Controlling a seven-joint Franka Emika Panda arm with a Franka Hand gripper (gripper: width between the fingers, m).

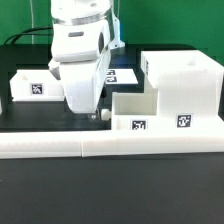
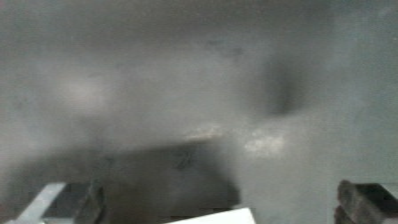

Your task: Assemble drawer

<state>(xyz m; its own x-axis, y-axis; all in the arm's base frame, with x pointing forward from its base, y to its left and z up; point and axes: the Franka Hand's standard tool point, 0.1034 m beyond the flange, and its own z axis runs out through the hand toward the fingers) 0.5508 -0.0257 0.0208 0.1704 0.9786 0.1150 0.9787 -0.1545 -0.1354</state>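
The white cube-shaped housing (image 1: 182,88) stands at the exterior view's right, with a tag low on its front. One shallow white tray (image 1: 133,108) sits against its left side, tag facing front, with a small knob (image 1: 101,116) at its left end. The second tray (image 1: 28,88) lies at the exterior view's left. My gripper (image 1: 84,110) hangs low over the black table between the two trays, close to the knob. In the blurred wrist view my gripper (image 2: 219,192) is open and holds nothing. The fingers (image 2: 71,205) stand wide apart, with a white corner (image 2: 228,217) between them.
A long low white border bar (image 1: 110,146) runs along the front of the table. The marker board (image 1: 122,74) lies flat behind the arm. Black cables hang at the back left.
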